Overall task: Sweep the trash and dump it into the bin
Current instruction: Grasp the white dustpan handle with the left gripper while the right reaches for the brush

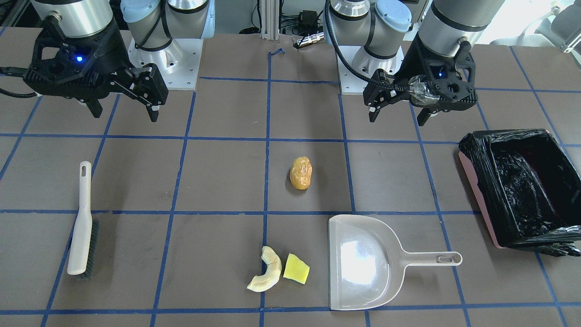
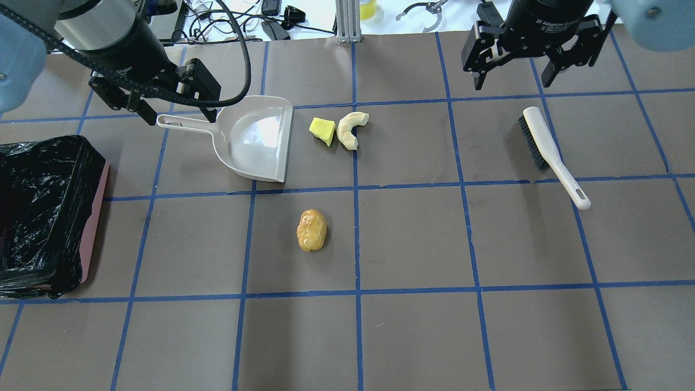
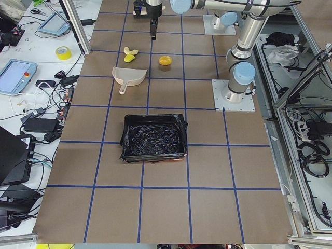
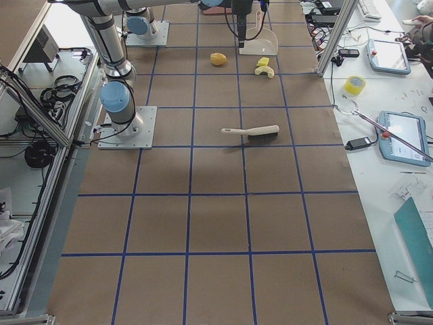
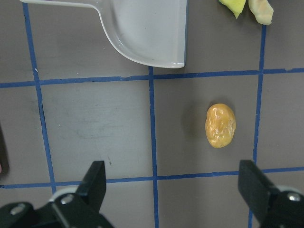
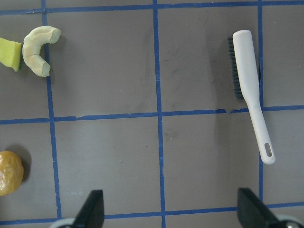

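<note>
— What runs out of frame?
— The bin [image 2: 96,206] crosses the overhead view's left edge and the front view's right edge. In the left wrist view the top edge cuts the dustpan [image 5: 142,33], the wedge [image 5: 233,4] and the crescent slice [image 5: 262,10].
— And the right wrist view?
— Its left edge clips the wedge and the potato-like lump [image 6: 9,173]. The wrist views show only the fingertips of the left gripper [image 5: 175,190] and the right gripper [image 6: 173,209]. In the side views all three pieces are too small for detail.

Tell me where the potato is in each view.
Front-facing: potato at centre.
Overhead: potato just left of centre.
Exterior left: potato near top.
Exterior right: potato near top.
Left wrist: potato right of centre.
Right wrist: potato at lower left edge.
Shared landmark: the cream slice.
</note>
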`<move>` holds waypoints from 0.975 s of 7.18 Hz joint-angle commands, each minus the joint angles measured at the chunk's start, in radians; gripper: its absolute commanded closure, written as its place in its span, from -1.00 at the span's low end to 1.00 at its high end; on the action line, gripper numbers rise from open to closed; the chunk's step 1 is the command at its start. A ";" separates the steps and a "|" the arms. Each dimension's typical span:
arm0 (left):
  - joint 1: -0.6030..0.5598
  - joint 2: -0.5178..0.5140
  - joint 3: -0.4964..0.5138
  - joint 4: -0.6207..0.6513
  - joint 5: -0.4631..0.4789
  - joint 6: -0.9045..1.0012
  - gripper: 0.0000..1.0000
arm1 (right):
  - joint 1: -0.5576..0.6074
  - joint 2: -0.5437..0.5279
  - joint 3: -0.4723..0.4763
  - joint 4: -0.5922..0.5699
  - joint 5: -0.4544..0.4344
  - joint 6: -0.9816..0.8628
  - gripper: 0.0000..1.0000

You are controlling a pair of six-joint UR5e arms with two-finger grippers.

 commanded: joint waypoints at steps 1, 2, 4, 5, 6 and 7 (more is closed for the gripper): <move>0.000 0.008 -0.001 -0.002 -0.002 0.000 -1.00 | 0.002 0.009 0.006 -0.011 0.004 -0.007 -1.00; 0.003 0.003 -0.003 0.000 0.000 0.006 -1.00 | -0.001 0.012 0.011 -0.017 0.004 -0.110 -0.99; 0.037 -0.047 -0.031 0.069 0.000 0.288 -1.00 | -0.079 0.012 0.033 0.000 0.001 -0.215 -1.00; 0.049 -0.084 -0.077 0.137 0.002 0.451 -1.00 | -0.134 0.012 0.082 -0.032 0.005 -0.264 -1.00; 0.061 -0.137 -0.107 0.238 0.003 0.618 -1.00 | -0.191 0.014 0.119 -0.099 0.002 -0.310 -1.00; 0.084 -0.208 -0.122 0.323 0.023 0.800 -1.00 | -0.263 0.012 0.177 -0.125 0.014 -0.353 -0.98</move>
